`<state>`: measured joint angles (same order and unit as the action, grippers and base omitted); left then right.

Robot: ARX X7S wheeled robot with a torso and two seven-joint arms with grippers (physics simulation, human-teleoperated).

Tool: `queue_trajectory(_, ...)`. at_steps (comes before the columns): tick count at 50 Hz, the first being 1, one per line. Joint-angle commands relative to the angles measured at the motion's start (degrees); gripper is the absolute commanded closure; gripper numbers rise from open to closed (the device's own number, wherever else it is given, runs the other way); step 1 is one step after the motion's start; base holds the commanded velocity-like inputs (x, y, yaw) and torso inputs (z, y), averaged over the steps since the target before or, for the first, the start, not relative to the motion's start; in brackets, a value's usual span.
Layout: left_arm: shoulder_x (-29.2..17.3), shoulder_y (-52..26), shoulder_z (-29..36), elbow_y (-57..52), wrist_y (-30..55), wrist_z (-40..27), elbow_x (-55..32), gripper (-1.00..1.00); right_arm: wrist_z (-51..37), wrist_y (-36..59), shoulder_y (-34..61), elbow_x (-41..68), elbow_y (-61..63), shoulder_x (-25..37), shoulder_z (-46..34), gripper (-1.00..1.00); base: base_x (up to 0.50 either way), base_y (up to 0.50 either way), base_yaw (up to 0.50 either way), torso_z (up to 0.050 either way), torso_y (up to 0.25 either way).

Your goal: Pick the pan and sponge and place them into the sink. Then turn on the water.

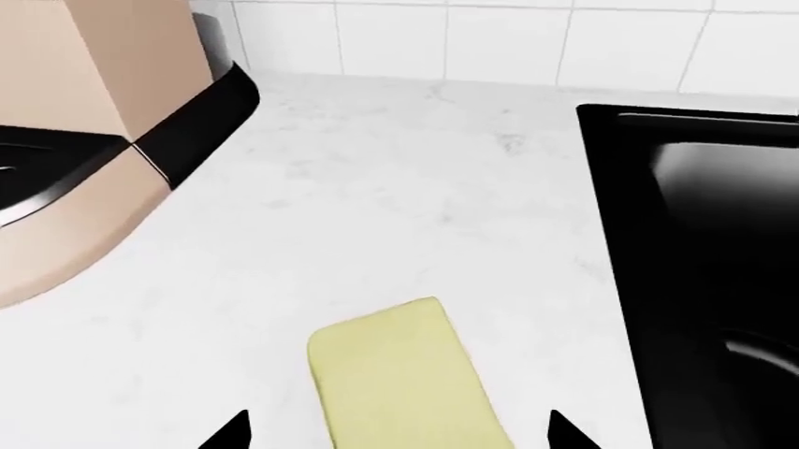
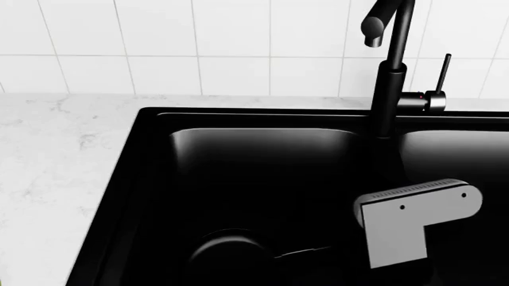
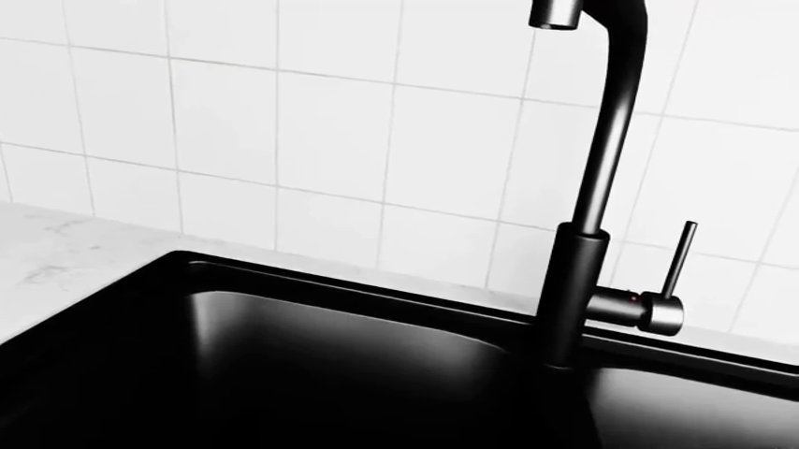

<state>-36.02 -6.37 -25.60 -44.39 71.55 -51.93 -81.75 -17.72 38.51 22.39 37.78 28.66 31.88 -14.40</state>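
One sponge [image 1: 402, 379] lies flat on the white marble counter [image 1: 374, 196], just beside the sink [image 1: 699, 271], between the spread-open jaws of the left gripper [image 1: 399, 440]. The pan [image 2: 238, 256] sits in the sink's left basin. The faucet [image 2: 391, 71] runs dry. The right jaws are out of sight.

White marbled counter [image 1: 374, 187] carrying a sponge [image 1: 402, 379] and a sink [image 1: 699, 262].

The sponge is lying flat on the counter beside the sink's rim — a tan-and-black object [image 1: 88, 140] is sitting near the tiled wall.
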Motion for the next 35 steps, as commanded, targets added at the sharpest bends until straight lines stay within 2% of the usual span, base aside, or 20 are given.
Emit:
queue_trajectory(1,4.32,-1.14,3.56,1.38,-3.43,2.17,9.09,-1.00,-0.15,-0.13,-0.51,0.20,0.13,0.29,0.21,-1.00,0.00,0.00,0.00,0.000,0.000)
queue_trajectory(5,4.44,-2.96,10.48,1.78,-2.88,2.10,15.36,-1.00,0.34,-0.90,-0.79,-0.24,-0.68,-0.07,-0.32,-1.00,0.00,0.00,0.00,0.000,0.000)
queue_trajectory(6,5.31,-3.82,10.99,2.47,-0.87,-1.77,15.20,-1.00,0.48,-1.14,-0.92,-0.34,-0.94,-0.15,-0.42,-1.00,0.00,0.00,0.00,0.000,0.000)
queue_trajectory(7,6.22,-3.88,10.56,2.84,-2.51,-0.02,14.72,-1.00,0.54,-1.24,-0.99,-0.40,-1.05,-0.17,-0.47,-1.00,0.00,0.00,0.00,0.000,0.000)
queue_trajectory(11,8.05,-4.57,12.44,4.00,-3.71,-0.06,16.56,-1.00,0.72,-1.46,-0.89,-0.41,-1.48,-0.39,-0.64,-1.00,0.00,0.00,0.00,0.000,0.000)
queue_trajectory(17,8.24,-5.06,17.35,3.88,-3.67,-0.71,20.73,-1.00,1.22,-2.34,-1.09,-0.83,-2.36,-0.64,-0.99,-1.00,0.00,0.00,0.00,0.000,0.000)
queue_trajectory(25,9.87,-2.27,13.70,4.19,-7.16,-1.23,20.83,-1.00,1.12,-2.28,-1.10,-0.70,-2.30,-0.56,-1.00,-1.00,0.00,0.00,0.00,0.000,0.000)
queue_trajectory(35,10.69,-2.23,16.41,6.04,-10.52,-2.59,27.66,-1.00,1.39,-2.55,-1.12,-0.84,-2.89,-0.91,-1.62,-1.00,0.00,0.00,0.00,0.000,0.000)
